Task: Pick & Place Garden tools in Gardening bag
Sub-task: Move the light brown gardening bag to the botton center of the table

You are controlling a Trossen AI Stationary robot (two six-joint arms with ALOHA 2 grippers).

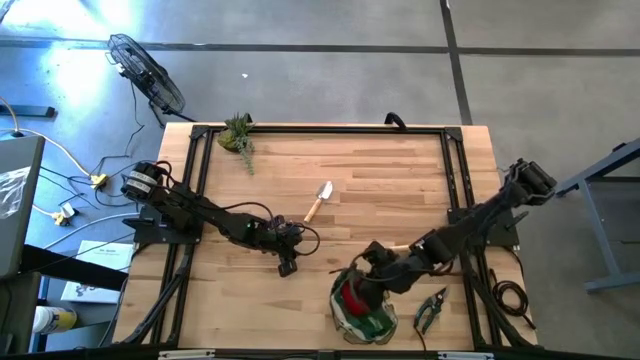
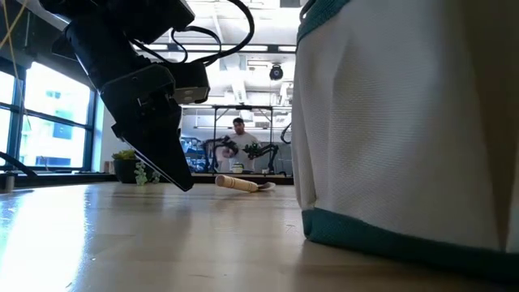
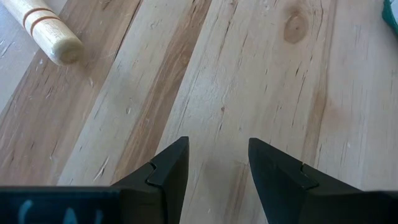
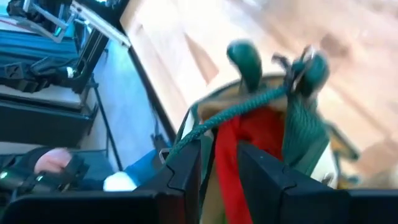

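The gardening bag [image 1: 362, 310] stands near the table's front edge, and its pale wall fills the right of the low view [image 2: 405, 122]. Green-handled tools [image 4: 245, 59] stick up out of it. My right gripper [image 1: 364, 284] is over the bag's mouth, part open. A wooden-handled trowel [image 1: 318, 200] lies flat at mid-table. Pruning shears [image 1: 430, 310] lie flat to the right of the bag. My left gripper [image 1: 288, 264] is open and empty just above bare wood, between the trowel and the bag; the trowel's handle end [image 3: 53, 34] lies ahead of it. My right gripper holds nothing between its two fingers [image 4: 186, 168], slanting down from above the bag's mouth. The red fabric piece lies in the bag beside the bag's green loop handle [image 4: 236, 112]; one layer or several, I cannot tell.
A leafy plant clump [image 1: 238, 135] sits at the far left of the table. Black frame rails [image 1: 455, 180] run along the table's sides. A person [image 2: 238, 134] stands in the room beyond. Bare wood lies between the trowel and the bag.
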